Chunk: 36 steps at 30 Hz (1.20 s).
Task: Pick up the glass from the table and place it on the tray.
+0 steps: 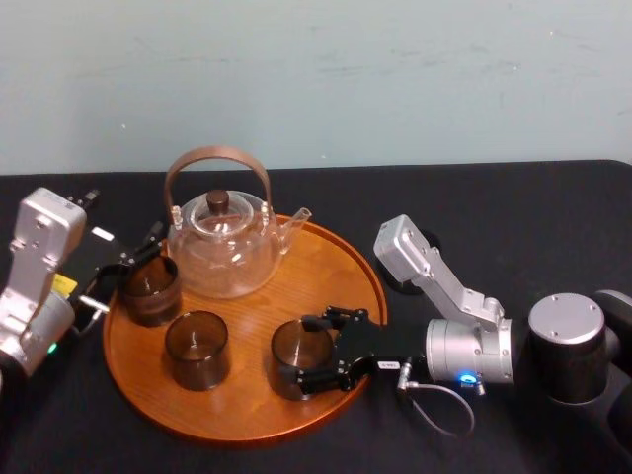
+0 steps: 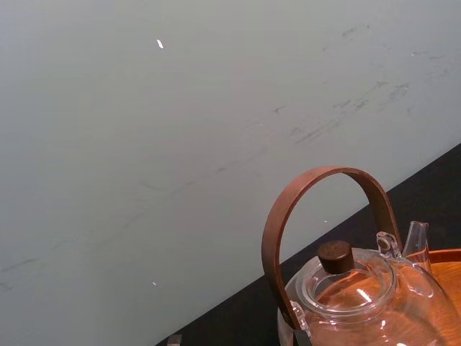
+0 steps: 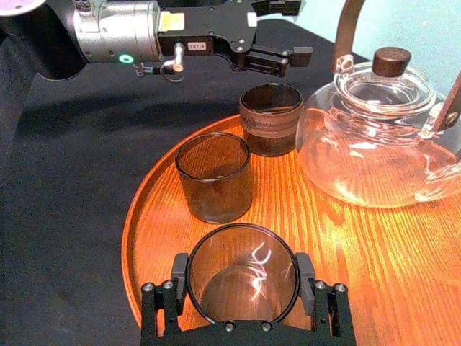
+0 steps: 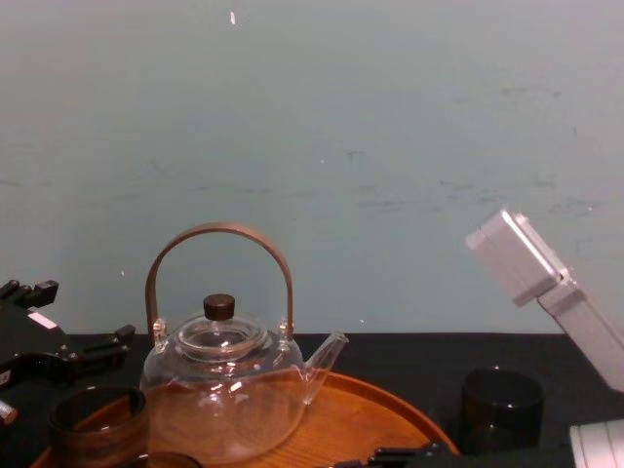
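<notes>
Right hand (image 3: 241, 264) clasps the glass (image 3: 242, 282); tray (image 3: 141, 216) edge cut off.

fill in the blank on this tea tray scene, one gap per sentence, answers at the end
The right gripper is shut on the glass, which rests on the ____.
Counting that one, ____ glasses stand on the tray.
The open left gripper is at the tray's ____ edge.
In the chest view, a fourth glass stands on the table, off to the tray's ____.
Missing words: tray; three; left; right.
</notes>
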Each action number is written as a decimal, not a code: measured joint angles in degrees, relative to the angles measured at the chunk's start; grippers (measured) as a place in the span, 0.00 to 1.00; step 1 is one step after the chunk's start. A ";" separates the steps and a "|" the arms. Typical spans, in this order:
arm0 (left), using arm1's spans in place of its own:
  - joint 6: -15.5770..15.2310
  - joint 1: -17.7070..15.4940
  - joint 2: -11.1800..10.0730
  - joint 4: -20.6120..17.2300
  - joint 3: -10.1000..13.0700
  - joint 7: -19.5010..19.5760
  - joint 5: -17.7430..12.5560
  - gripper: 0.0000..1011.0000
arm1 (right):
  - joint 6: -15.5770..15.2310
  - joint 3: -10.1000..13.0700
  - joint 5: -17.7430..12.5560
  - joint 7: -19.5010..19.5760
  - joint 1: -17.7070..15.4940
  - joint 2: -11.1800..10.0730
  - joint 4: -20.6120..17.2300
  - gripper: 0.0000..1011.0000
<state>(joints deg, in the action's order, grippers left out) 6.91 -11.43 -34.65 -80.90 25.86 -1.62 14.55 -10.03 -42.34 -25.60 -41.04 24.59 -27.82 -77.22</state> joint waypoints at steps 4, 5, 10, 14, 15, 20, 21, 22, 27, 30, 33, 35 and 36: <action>0.00 0.00 0.00 0.00 0.00 0.00 0.00 0.99 | -0.01 0.00 -0.02 -0.01 0.00 -0.01 -0.01 0.89; 0.00 0.00 0.00 0.00 0.00 0.00 0.00 0.99 | -0.02 0.00 -0.02 -0.02 0.00 -0.02 -0.01 0.89; 0.00 0.00 0.00 0.00 0.00 0.00 -0.01 0.99 | -0.13 0.01 0.04 -0.05 0.01 -0.04 -0.02 0.95; 0.00 0.00 0.00 0.00 0.00 0.00 0.00 0.99 | -0.13 0.02 0.01 -0.06 0.01 -0.03 -0.02 0.99; 0.00 0.00 0.00 0.00 0.00 0.00 0.00 0.99 | -0.13 0.02 0.00 -0.07 0.01 -0.03 -0.01 0.99; 0.00 0.00 0.00 0.00 0.00 0.00 0.00 0.99 | -0.13 0.04 -0.04 -0.09 0.01 -0.03 -0.01 0.99; 0.00 0.00 0.00 0.00 0.00 0.00 0.00 0.99 | -0.13 0.04 -0.05 -0.10 0.01 -0.03 -0.01 0.99; 0.00 0.00 0.00 0.00 0.00 0.00 0.00 0.99 | -0.13 0.04 -0.05 -0.10 0.01 -0.03 -0.02 0.99; 0.00 0.00 0.00 0.00 0.00 0.00 0.00 0.99 | -0.11 0.04 -0.08 -0.13 0.01 -0.03 -0.01 0.99; 0.00 0.00 0.00 0.00 0.00 0.00 0.00 0.99 | -0.10 0.04 -0.09 -0.14 0.01 -0.03 -0.01 0.99; 0.00 0.00 0.00 0.00 0.00 0.00 0.00 0.99 | -0.10 0.04 -0.11 -0.14 0.01 -0.03 -0.01 0.99; 0.00 0.00 0.00 0.00 0.00 0.00 -0.01 0.99 | -0.08 0.18 -0.31 -0.29 -0.06 -0.20 -0.24 0.99; 0.00 0.00 0.00 0.00 0.00 0.00 -0.01 0.99 | -0.07 0.43 -0.60 -0.53 -0.29 -0.66 -0.71 0.99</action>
<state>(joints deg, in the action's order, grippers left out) 6.91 -11.43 -34.65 -80.90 25.86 -1.62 14.55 -10.10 -41.91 -26.19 -41.56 24.30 -28.48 -77.92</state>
